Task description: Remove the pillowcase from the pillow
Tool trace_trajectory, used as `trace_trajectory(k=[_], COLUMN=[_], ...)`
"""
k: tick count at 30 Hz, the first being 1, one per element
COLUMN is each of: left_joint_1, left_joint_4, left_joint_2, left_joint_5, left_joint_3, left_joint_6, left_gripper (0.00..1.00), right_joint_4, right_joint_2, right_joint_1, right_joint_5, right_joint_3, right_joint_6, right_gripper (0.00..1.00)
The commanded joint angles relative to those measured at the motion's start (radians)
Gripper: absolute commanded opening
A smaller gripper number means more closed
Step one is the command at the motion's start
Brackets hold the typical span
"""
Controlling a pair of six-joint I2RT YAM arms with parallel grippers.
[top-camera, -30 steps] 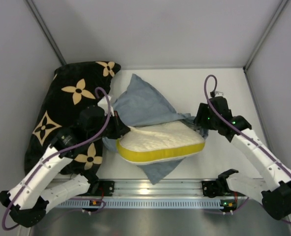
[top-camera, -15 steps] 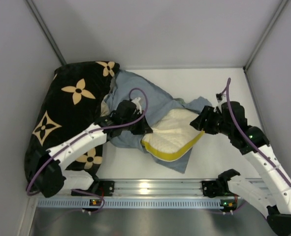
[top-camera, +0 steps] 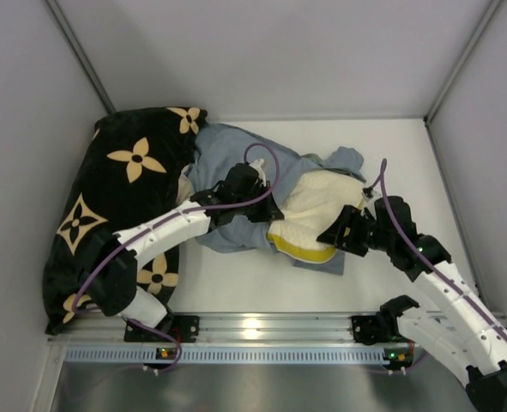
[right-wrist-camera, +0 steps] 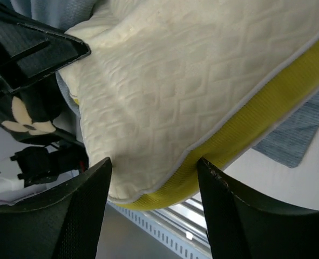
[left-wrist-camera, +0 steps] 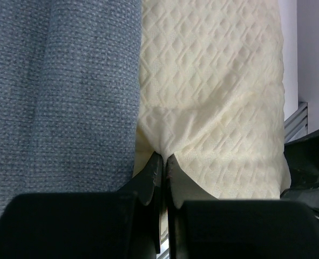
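A flat white table point(top-camera: 399, 154) fills the middle of the top view, boxed in by plain pale grey walls point(top-camera: 270, 51) at the back, left and right. Thin grey metal posts point(top-camera: 77, 51) slant down from both upper corners. Along the bottom edge runs a ribbed silver aluminium rail point(top-camera: 262, 330), catching bright overhead light.

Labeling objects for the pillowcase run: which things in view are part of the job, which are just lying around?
Job:
- pillowcase, blue-grey inside showing
- pillow, cream with yellow band
- left gripper, shut at the edge where pillowcase and pillow meet
- right gripper, open around the pillow's yellow-banded edge

Lying about:
- black cushion with tan flowers, far left
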Motion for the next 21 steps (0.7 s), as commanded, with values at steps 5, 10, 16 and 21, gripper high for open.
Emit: trace_trajectory(k=[5,10,16,21], left_joint_1=[-0.002,-0.003,-0.003,-0.003], left_joint_4=[0.097,0.094,0.089,0.089], left_joint_2=[0.007,0.012,0.023,0.026], left_joint_5=[0.004,-0.003,-0.014,0.003], left_joint_3=[0.086,0.098,0.115,0.118], left_joint_6=[0.001,0.015,0.032,0.021], left_gripper=[0.0,0.0,0.0,0.0], right_joint_4=[0.205,0.192,0.075,0.04], right_joint_2=[0.028,-0.003,-0.052,-0.064], right_joint_1=[-0.008,-0.009,-0.009,-0.009], right_joint_5=[-0.192,-0.174,-0.12,-0.12], right_joint_3=[-0.068,-0.091,-0.088,-0.102], right_joint_6=[0.104,0.128,0.139,0.145], right_gripper=[0.65,0.65,0.64,0.63])
